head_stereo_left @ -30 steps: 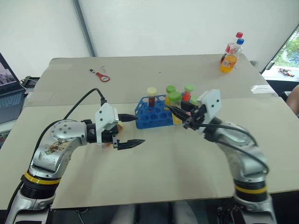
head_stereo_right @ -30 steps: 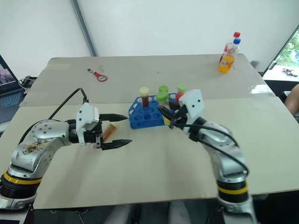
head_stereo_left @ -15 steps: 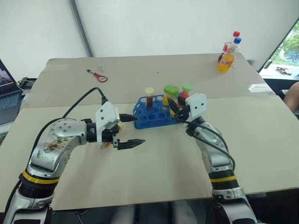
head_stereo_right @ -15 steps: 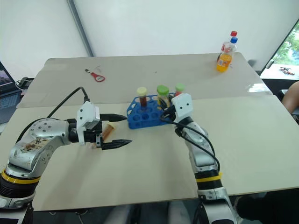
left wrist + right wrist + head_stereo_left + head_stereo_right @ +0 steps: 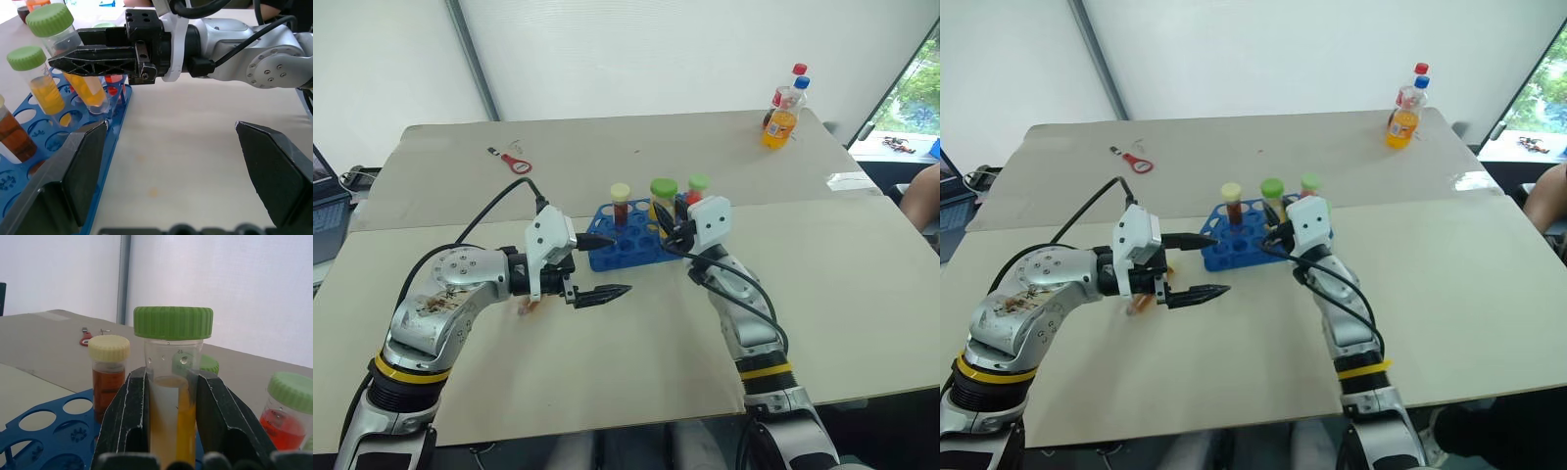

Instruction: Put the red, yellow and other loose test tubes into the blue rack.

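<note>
The beige counter [image 5: 636,372] is seen carrying the blue rack [image 5: 625,245] near its middle. A small orange item [image 5: 529,305] is left lying beside it, a red-handled tool [image 5: 516,162] is set farther back, and two bottles [image 5: 781,110] are stood at the far corner.

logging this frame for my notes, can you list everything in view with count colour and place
blue rack: 1, blue, middle of the table
brown tube: 1, cream cap, standing in the rack
yellow tube: 1, green cap, clamped in the right gripper at the rack
second yellow tube: 1, green cap, standing in the rack
red tubes: 2, green caps, at the rack's right end
orange tube: 1, lying loose on the table under the left arm
bottles: 2, red and blue caps, far right of the table
red tool: 1, far left of the table
table: 1, beige
left gripper: fingers open, beside the rack
right gripper: fingers shut on the yellow tube
</note>
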Action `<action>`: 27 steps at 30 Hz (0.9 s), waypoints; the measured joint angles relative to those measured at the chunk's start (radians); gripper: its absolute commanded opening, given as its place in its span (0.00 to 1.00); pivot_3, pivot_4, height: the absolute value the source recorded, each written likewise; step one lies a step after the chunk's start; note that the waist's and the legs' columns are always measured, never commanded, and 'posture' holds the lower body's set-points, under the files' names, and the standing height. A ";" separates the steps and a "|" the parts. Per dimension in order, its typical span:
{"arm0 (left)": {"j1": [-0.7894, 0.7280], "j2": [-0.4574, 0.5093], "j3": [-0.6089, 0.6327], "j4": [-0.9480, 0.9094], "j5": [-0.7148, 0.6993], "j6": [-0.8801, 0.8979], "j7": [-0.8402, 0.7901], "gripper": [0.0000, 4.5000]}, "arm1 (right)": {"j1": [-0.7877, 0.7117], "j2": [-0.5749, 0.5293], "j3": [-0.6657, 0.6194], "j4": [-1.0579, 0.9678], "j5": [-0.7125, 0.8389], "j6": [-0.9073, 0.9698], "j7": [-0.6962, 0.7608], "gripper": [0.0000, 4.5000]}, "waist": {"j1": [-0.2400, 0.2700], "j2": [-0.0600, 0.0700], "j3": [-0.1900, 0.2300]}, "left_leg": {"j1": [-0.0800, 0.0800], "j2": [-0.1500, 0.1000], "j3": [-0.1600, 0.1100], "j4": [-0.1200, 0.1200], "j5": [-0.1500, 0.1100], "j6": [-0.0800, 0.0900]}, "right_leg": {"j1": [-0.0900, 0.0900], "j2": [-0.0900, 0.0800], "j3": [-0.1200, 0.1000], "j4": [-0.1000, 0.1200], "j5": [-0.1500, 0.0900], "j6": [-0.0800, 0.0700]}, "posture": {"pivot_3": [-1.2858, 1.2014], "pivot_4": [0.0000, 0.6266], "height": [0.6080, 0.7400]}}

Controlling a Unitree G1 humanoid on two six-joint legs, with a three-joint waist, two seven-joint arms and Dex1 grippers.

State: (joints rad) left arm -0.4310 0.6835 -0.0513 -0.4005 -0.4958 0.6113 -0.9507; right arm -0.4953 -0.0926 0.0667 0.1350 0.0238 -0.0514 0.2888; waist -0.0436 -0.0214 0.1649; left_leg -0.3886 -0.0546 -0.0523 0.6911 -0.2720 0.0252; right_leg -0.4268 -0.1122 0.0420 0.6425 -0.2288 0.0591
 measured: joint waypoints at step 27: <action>-0.043 -0.025 -0.005 0.014 -0.022 0.085 0.085 1.00 | 0.038 0.044 -0.003 0.008 -0.006 -0.055 -0.106 0.20 | 0.001 0.000 0.000 | 0.002 0.000 0.000 -0.001 0.000 0.000 | 0.001 0.000 0.000 -0.001 0.000 0.000 | 0.52 0.24 1.00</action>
State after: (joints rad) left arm -0.4742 0.6580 -0.0565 -0.3861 -0.5177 0.6959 -0.8658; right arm -0.4569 -0.0488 0.0637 0.1432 0.0182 -0.1068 0.1829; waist -0.0429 -0.0213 0.1649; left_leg -0.3871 -0.0547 -0.0523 0.6906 -0.2719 0.0250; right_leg -0.4256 -0.1124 0.0422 0.6420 -0.2288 0.0591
